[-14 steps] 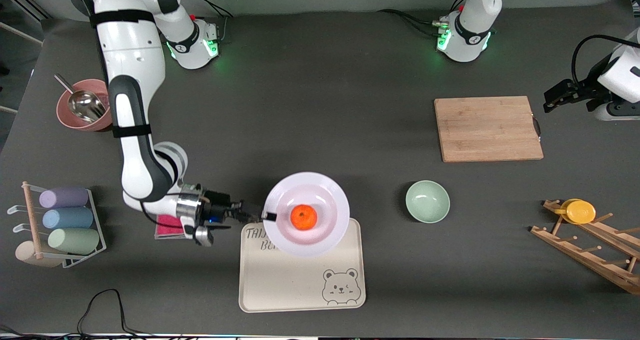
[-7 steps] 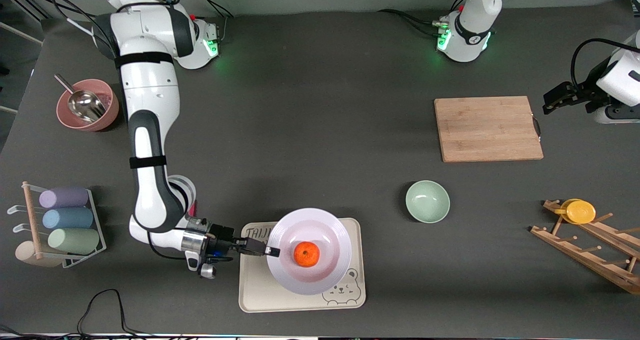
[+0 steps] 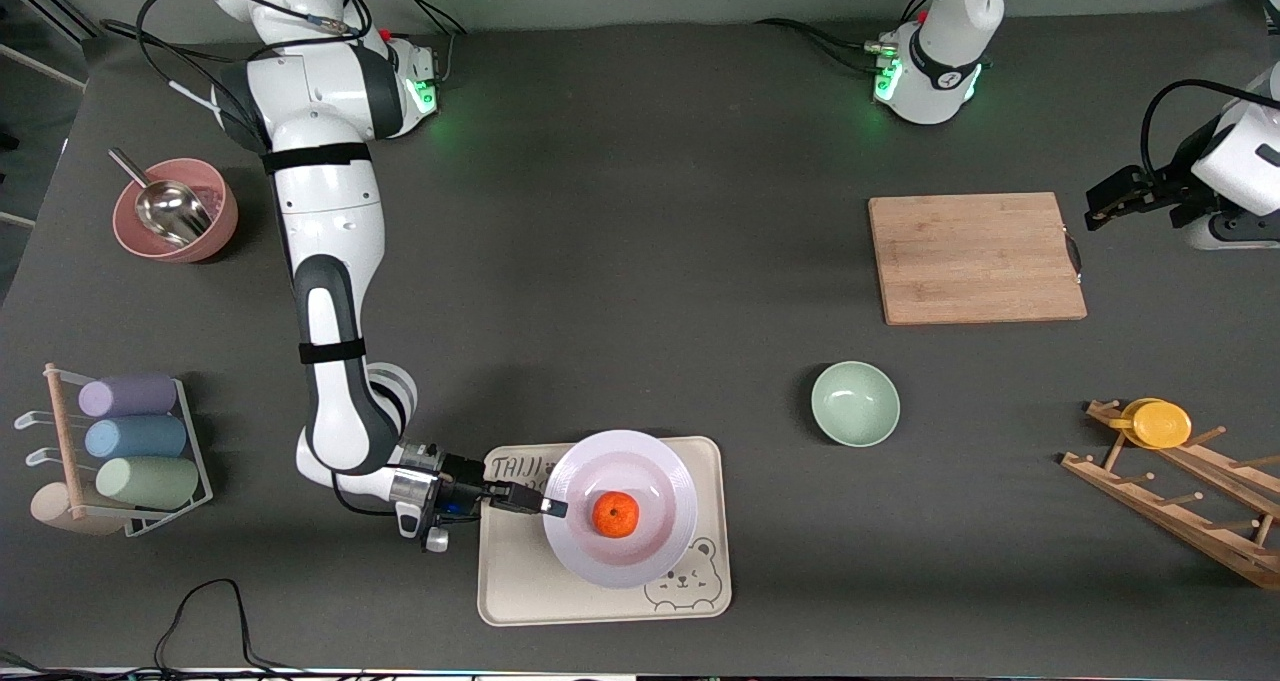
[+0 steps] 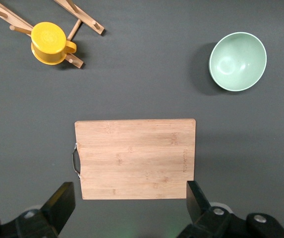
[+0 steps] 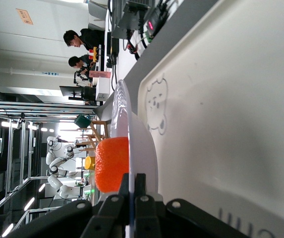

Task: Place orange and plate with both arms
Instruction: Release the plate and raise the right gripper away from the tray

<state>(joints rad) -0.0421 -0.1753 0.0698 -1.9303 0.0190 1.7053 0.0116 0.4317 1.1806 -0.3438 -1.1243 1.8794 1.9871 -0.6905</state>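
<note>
The white plate (image 3: 662,464) is held level, low over the cream bear tray (image 3: 545,593); I cannot tell whether it touches the tray. The orange (image 3: 614,514) sits in the plate's middle. My right gripper (image 3: 548,506) is shut on the plate's rim at the side toward the right arm's end. In the right wrist view the right gripper (image 5: 133,181) pinches the rim of the plate (image 5: 142,144), with the orange (image 5: 112,163) just past it and the tray (image 5: 221,99) beside it. My left gripper (image 3: 1098,204) waits open and empty, up beside the wooden cutting board (image 3: 975,258); it also shows in the left wrist view (image 4: 130,201).
A pale green bowl (image 3: 855,404) stands between tray and cutting board. A wooden rack with a yellow cup (image 3: 1160,423) is at the left arm's end. A pink bowl with a metal scoop (image 3: 172,211) and a rack of pastel rolls (image 3: 130,441) are at the right arm's end.
My right gripper has carried the plate with the orange toward the front camera and lower, from the tray's far edge to over its middle. The left arm has stayed in place.
</note>
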